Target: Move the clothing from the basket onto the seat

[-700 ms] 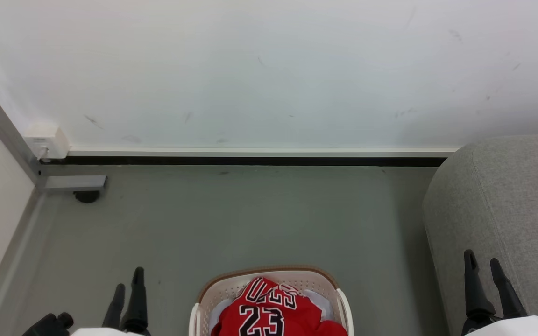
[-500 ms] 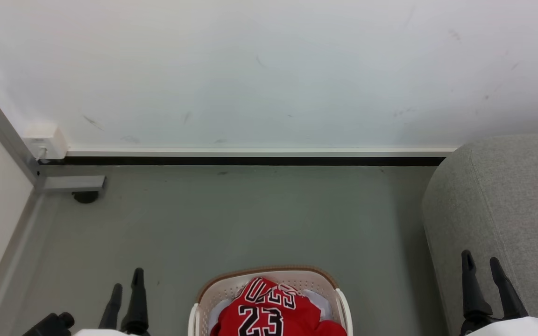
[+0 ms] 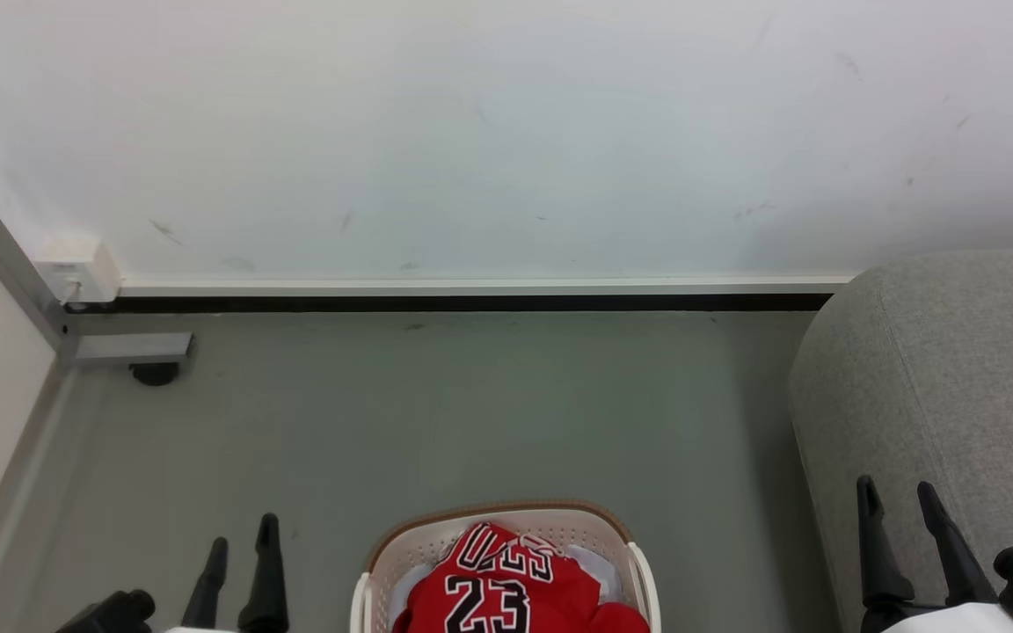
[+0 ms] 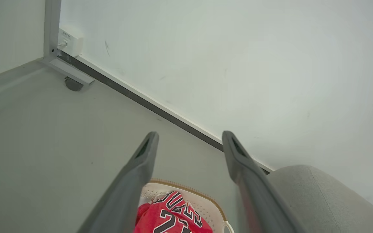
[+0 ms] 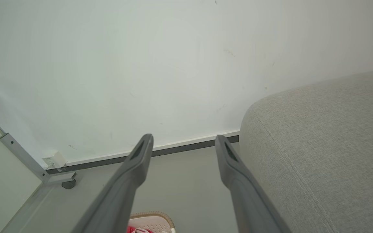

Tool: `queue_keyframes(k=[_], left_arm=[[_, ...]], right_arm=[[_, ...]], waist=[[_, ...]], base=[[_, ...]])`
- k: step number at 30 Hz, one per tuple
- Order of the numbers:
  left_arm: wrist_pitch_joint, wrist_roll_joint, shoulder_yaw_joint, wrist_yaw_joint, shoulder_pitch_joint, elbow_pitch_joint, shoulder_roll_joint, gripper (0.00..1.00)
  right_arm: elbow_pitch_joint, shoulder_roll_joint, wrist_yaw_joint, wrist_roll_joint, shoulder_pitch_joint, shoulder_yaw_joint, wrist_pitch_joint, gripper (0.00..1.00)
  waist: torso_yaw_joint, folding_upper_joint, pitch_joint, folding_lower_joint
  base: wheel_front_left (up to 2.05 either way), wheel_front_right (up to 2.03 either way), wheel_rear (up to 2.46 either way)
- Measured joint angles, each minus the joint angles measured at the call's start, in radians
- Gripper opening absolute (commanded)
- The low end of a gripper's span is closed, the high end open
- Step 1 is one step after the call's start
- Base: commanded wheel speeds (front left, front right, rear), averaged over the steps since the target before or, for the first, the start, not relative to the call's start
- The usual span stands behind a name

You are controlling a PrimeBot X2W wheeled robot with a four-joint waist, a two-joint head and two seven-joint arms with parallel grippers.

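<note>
I judge this the opening reach; the clothing (image 3: 506, 585) lies in the basket (image 3: 423, 545); left fingers (image 3: 267, 563) and right fingers (image 3: 874, 536) stand apart, empty; next, dip in, pinch cloth, carry to the seat (image 3: 955, 369).

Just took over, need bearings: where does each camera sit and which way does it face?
Head view: on the head, facing forward-down at a cream perforated plastic basket holding a red jersey; left gripper and right gripper, both open, below.
Left wrist view: along the left gripper's fingers, over the basket toward the white wall.
Right wrist view: along the right gripper's fingers, beside a large light grey fabric seat.
All share basket and seat.
</note>
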Motion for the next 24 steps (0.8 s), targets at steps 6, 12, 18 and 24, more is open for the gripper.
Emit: queue_keyframes(k=[6, 12, 18, 24], left_arm=[[-0.012, 0.067, 0.000, 0.002, 0.003, 0.006, 0.000, 1.00], [-0.028, 0.121, 0.002, 0.003, 0.007, 0.010, 0.001, 1.00], [-0.043, 0.179, 0.003, 0.006, 0.008, 0.011, 0.001, 1.00], [-0.053, 0.244, 0.000, 0.008, 0.012, 0.021, 0.001, 1.00]], right_arm=[[0.009, -0.001, 0.000, -0.057, 0.002, 0.008, -0.015, 1.00], [0.015, -0.001, 0.000, -0.113, 0.004, 0.014, -0.027, 1.00], [0.019, -0.002, 0.000, -0.152, 0.004, 0.014, -0.044, 1.00], [0.029, -0.002, 0.000, -0.200, 0.006, 0.015, -0.054, 1.00]], waist=[[-0.005, 0.0000, 0.001, 0.0000], [-0.011, 0.0000, 0.002, 0.0000], [-0.016, 0.0000, 0.002, -0.0001], [-0.021, 0.0000, 0.001, -0.0001]], base=[[0.00, 0.00, 0.00], [0.00, 0.00, 0.00], [0.00, 0.00, 0.00], [0.00, 0.00, 0.00]])
